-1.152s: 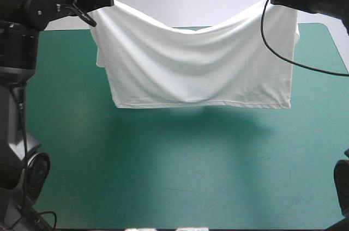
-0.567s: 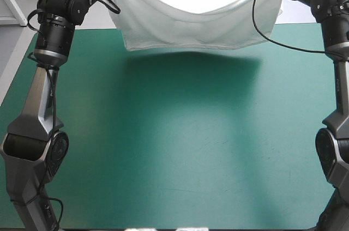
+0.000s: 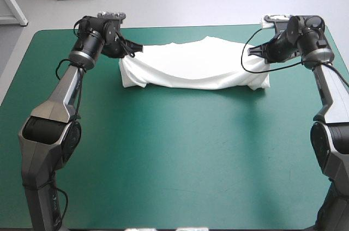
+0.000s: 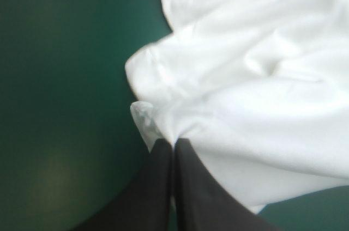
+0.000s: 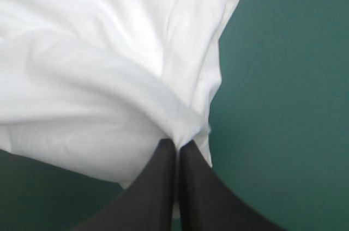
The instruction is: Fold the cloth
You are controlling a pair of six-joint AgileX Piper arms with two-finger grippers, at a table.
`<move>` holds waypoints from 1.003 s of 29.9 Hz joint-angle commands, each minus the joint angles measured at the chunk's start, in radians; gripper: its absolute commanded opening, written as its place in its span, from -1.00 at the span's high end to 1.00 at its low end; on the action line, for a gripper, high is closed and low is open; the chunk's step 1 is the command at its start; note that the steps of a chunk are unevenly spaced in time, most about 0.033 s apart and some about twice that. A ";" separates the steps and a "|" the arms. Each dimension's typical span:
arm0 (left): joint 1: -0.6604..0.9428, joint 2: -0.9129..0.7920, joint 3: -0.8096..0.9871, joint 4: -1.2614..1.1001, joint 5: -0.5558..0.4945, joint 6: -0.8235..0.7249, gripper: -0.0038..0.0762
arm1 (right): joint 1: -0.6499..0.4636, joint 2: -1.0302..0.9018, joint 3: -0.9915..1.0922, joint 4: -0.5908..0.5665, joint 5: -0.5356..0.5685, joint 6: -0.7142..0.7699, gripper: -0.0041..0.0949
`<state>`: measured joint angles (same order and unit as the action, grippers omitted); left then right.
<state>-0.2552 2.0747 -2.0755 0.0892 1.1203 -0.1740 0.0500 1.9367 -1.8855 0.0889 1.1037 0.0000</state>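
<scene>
The left tool (image 4: 173, 143) is drawn in narrow, its two black fingers (image 4: 155, 187) meeting in a pointed arch with a small fold of the T-shirt (image 4: 256, 89) pinched at the tips. The right tool (image 5: 177, 144) stands the same way, all but pressed together on a gathered ridge of the white fabric (image 5: 98, 67). From each pinch the fabric fans out ahead of the fingers in soft creases, and the teal-green cover (image 4: 60, 78) shows beside it on the outer side. Only the wrist views show these grips. From above, the left tool (image 3: 136, 50) and the right tool (image 3: 251, 51) appear as dark shapes at the two ends of the garment, and the meeting of their fingers cannot be made out there. The high view alone shows the whole T-shirt (image 3: 196, 67): a long rumpled band lying left to right across the far half of the desk (image 3: 174, 154), its near edge bunched into a rolled fold and a low hump at the middle of its far edge. The left tool grips it at the far left corner, the right tool at the right end. The pinched corners are raised off the cover. The near half of the desk shows only the teal-green cover (image 3: 174, 187).
</scene>
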 commanded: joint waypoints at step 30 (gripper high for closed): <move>-0.006 -0.777 1.286 -0.183 -0.265 0.093 0.93 | 0.069 -0.592 1.004 0.075 -0.053 -0.050 0.94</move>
<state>-0.2552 1.3538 -0.7912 -0.0757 0.8649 -0.0858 0.1191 1.4072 -0.8830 0.1571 1.0379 -0.0416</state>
